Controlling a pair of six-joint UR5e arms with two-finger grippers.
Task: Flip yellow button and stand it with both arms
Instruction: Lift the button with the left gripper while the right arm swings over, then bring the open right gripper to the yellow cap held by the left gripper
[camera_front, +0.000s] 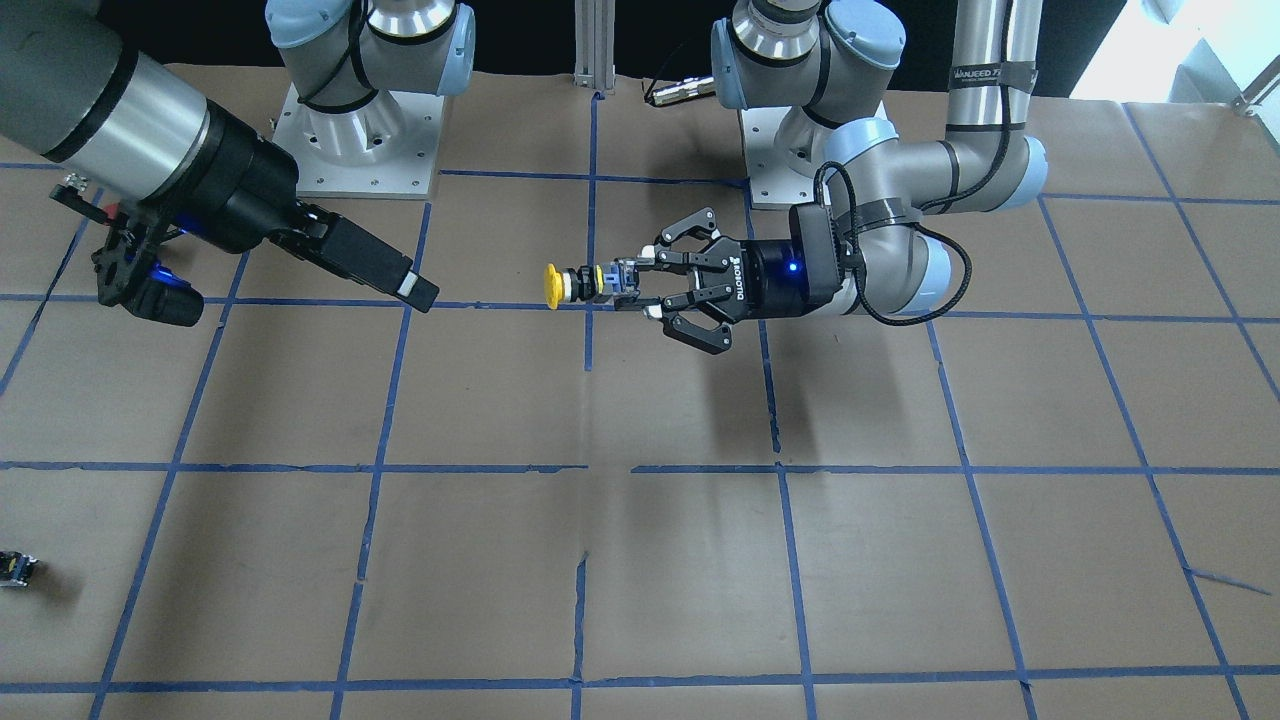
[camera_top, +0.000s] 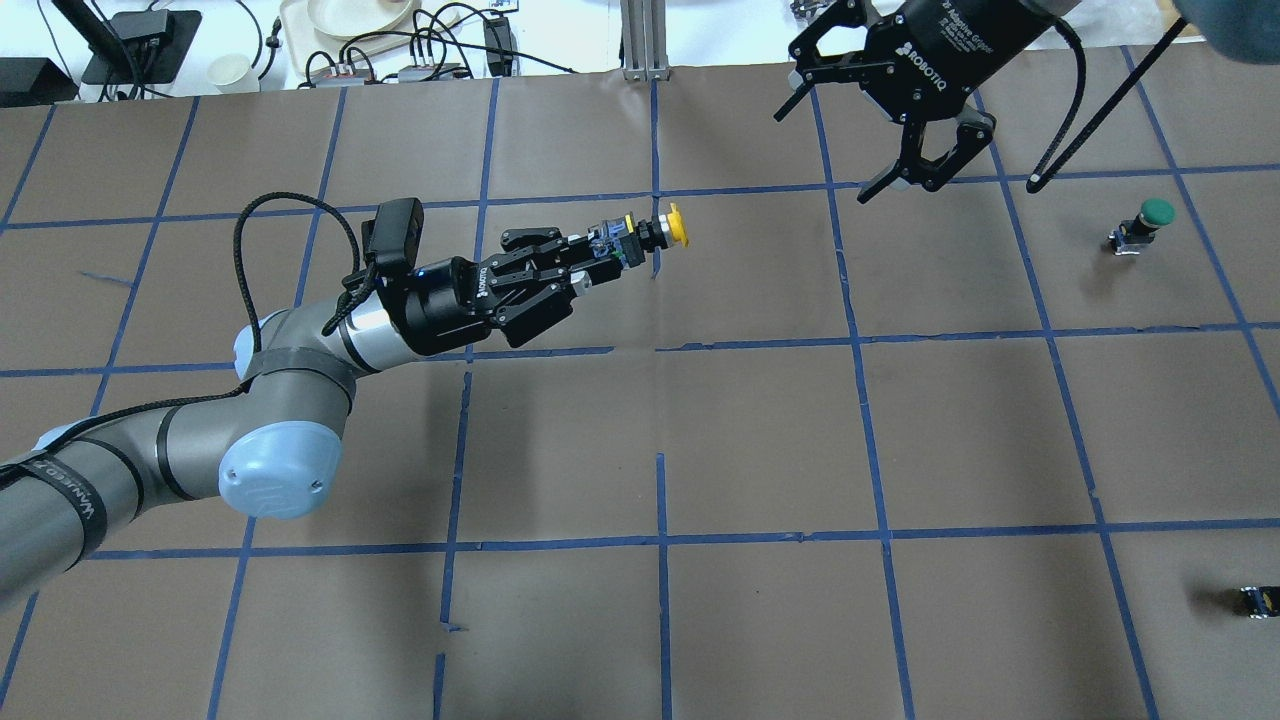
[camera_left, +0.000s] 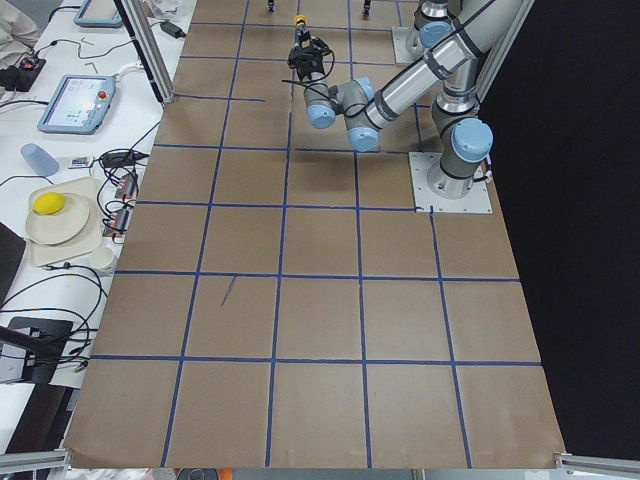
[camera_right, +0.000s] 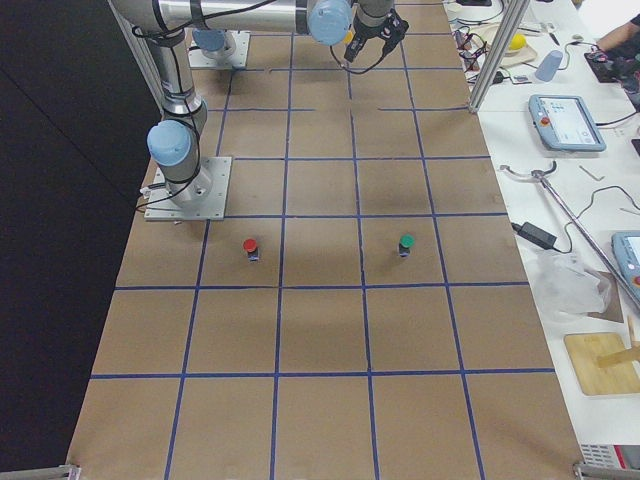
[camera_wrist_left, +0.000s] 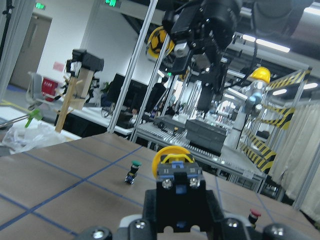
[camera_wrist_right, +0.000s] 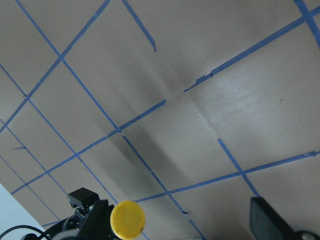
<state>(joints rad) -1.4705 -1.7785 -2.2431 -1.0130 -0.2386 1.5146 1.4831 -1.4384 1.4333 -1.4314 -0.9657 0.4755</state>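
My left gripper (camera_top: 592, 262) is shut on the grey-black base of the yellow button (camera_top: 650, 235) and holds it level in the air, with the yellow cap pointing away from the wrist. It also shows in the front view (camera_front: 636, 288), with the button's cap (camera_front: 552, 285) toward the right arm. In the left wrist view the button (camera_wrist_left: 175, 167) sits between the jaws. My right gripper (camera_top: 828, 155) is open and empty, apart from the button, further along the way the cap points. In the right wrist view the cap (camera_wrist_right: 127, 220) faces the camera.
A green-capped button (camera_top: 1145, 225) stands on the brown papered table (camera_top: 760, 440) at the right. A red-capped button (camera_right: 250, 247) stands nearer the right arm's base. The red-capped button's small black-yellow base shows near the right edge. Blue tape lines grid the table.
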